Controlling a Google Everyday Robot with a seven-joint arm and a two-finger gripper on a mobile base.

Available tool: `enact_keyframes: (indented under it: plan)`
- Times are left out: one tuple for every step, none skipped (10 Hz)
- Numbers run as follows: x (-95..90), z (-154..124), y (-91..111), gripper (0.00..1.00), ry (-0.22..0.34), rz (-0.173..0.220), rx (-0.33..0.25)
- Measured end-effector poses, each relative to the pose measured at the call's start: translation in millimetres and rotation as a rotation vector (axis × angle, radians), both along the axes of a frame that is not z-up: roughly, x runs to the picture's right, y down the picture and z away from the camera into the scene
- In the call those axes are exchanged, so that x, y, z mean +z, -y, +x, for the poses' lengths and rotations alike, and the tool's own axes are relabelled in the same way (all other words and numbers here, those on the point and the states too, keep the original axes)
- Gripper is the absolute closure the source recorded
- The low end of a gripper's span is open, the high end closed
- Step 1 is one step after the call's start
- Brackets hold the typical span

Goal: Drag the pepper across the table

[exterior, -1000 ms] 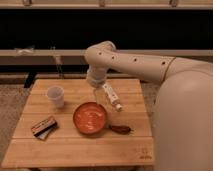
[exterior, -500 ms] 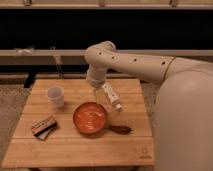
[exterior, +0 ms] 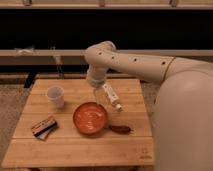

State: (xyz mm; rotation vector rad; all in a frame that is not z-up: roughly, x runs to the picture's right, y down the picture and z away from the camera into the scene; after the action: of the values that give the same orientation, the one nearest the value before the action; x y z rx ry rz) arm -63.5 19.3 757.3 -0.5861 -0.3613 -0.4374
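The pepper [exterior: 120, 129], a small dark reddish-brown pod, lies on the light-wood slatted table [exterior: 75, 147] just right of the orange bowl [exterior: 90, 117]. My white arm reaches in from the right and bends down over the table's back middle. The gripper [exterior: 98, 89] hangs there, open, above the bowl's far rim and beside the back end of a white bottle [exterior: 112, 97]. It is well behind the pepper and holds nothing that I can see.
A white cup [exterior: 55, 96] stands at the back left. A flat brown-and-black box [exterior: 44, 126] lies near the front left. A small burned logo [exterior: 145, 153] marks the front right corner. A dark shelf runs behind the table.
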Motion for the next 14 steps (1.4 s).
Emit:
enact_keyframes:
  plan:
    - [0.0,0,0,0.2,0.0,0.0,0.0]
    - [0.4,0,0,0.2,-0.001,0.001,-0.001]
    - [1.6,2,-4,0.2,-0.009,-0.003,-0.007]
    - [3.2,6,-11,0.2,-0.014,-0.006,-0.008]
    - [2.9,17,-26,0.2,-0.028,-0.017,-0.008]
    - [1.8,25,-35,0.2,-0.039,-0.024,-0.006]
    - [0.8,32,-43,0.2,-0.049,-0.032,-0.001]
    - [-0.3,43,-54,0.2,-0.066,-0.047,0.009]
    - [-1.7,58,-68,0.2,-0.091,-0.068,0.027]
    - [-1.4,69,-78,0.2,-0.112,-0.083,0.041]
    - [3.1,85,-96,0.2,-0.149,-0.111,0.061]
    - [7.6,96,-109,0.2,-0.179,-0.132,0.083]
    - [15.2,113,-129,0.2,-0.227,-0.159,0.115]
    - [19.1,125,-141,0.2,-0.261,-0.176,0.142]
